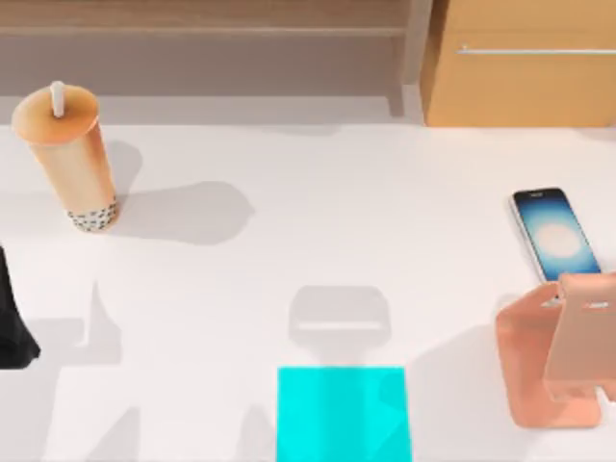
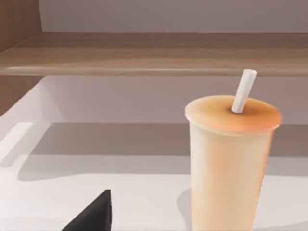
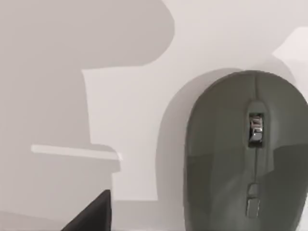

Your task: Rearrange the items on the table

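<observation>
The tall orange bubble-tea cup (image 1: 65, 159) with its white straw stands upright at the table's far left. My left arm (image 1: 13, 322) sits at the left edge, nearer the front than the cup. In the left wrist view the cup (image 2: 231, 163) rises close ahead, beside a black part of my left gripper (image 2: 94, 216). The slim smartphone (image 1: 553, 231) lies flat at the right, its blue screen facing up. In the right wrist view the dark oval mouse (image 3: 245, 154) rests on the white table (image 3: 120, 38), close to a black part of my right gripper (image 3: 91, 216).
A salmon-pink phone stand (image 1: 558, 351) stands just in front of the phone. A cyan square pad (image 1: 342, 414) lies at the front centre. Along the back run a wooden shelf (image 1: 202, 29) and a light wooden cabinet (image 1: 520, 67) with a metal handle.
</observation>
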